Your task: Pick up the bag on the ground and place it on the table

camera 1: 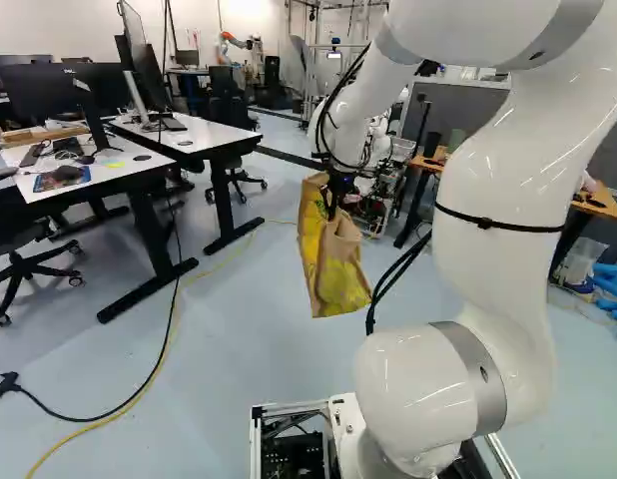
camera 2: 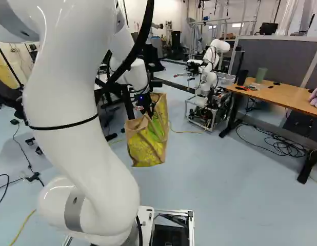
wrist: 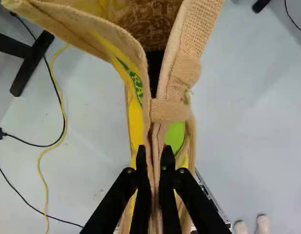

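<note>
My gripper (camera 1: 335, 192) hangs ahead of the arm with the tan and yellow bag (camera 1: 330, 264) below it, clear of the floor. In the right base view the same bag (camera 2: 148, 139) shows green and yellow print. Seen from the wrist, the gripper (wrist: 155, 170) is shut on the bag's upper edges, pinched together between both fingers; the bag (wrist: 137, 92) gapes beyond them. A white table (camera 1: 179, 140) with black legs stands left of the bag in the left base view, and a wooden table (camera 2: 281, 96) stands at the right of the right base view.
Another robot (camera 2: 212, 66) stands on a wheeled frame beyond the bag. Monitors (camera 1: 147, 75) and a mouse pad (camera 1: 64, 178) are on the white tables. Office chairs (camera 1: 27, 261) stand beside them. Black and yellow cables (camera 1: 161, 354) run over the floor; coiled cables (camera 2: 288, 146) lie under the wooden table.
</note>
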You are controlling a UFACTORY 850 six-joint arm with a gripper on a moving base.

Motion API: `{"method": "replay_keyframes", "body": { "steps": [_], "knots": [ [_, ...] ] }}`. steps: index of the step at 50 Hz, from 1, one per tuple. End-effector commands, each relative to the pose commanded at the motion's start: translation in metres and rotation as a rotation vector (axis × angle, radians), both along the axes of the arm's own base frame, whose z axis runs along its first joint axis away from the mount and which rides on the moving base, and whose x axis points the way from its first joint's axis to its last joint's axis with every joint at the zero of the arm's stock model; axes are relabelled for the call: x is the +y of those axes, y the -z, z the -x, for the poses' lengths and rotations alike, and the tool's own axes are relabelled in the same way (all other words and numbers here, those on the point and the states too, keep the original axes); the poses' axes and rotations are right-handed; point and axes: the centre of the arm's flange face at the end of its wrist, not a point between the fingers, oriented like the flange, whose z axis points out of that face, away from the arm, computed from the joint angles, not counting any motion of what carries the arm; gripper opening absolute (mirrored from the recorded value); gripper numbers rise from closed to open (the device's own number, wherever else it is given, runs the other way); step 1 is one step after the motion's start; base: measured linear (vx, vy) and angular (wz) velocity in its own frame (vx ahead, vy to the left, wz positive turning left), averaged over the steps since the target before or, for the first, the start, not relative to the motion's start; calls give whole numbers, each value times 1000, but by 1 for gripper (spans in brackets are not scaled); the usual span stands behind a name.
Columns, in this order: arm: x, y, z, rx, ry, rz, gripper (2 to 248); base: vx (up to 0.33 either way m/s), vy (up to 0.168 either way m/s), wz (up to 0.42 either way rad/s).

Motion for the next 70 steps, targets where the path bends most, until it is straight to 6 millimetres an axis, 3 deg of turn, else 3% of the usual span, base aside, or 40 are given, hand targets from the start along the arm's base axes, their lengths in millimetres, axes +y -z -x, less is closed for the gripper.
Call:
{"method": "replay_keyframes", "body": {
  "steps": [70],
  "knots": [
    [-1,-96,31,15,6,5,22,0,0,0]
  ]
}}
